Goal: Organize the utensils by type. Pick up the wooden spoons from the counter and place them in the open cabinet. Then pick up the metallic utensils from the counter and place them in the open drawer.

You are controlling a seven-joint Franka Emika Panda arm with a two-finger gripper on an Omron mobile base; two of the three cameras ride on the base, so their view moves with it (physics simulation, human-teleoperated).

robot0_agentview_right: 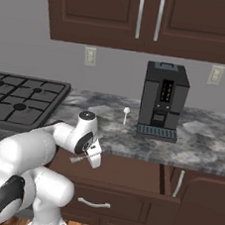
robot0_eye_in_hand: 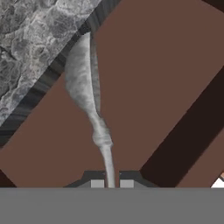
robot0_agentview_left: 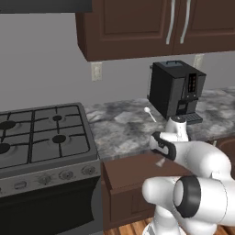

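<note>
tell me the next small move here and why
Probably lower a little and open the end effector. It is shut on the grey metallic utensil, which hangs over the brown floor of the open drawer, past the counter edge. A white spoon waits by the coffee machine.

Grey slender metal utensil (robot0_eye_in_hand: pixel 89 100) clamped by handle end, blade pointing away, over open drawer (robot0_eye_in_hand: pixel 148 87) floor. Silvery spoon (robot0_agentview_right: pixel 125 115) flat on marbled counter (robot0_agentview_right: pixel 206 141), beside coffee machine.

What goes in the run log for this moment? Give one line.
gripper: shut on grey metal utensil | position: above open drawer | pending: white spoon on counter
</note>
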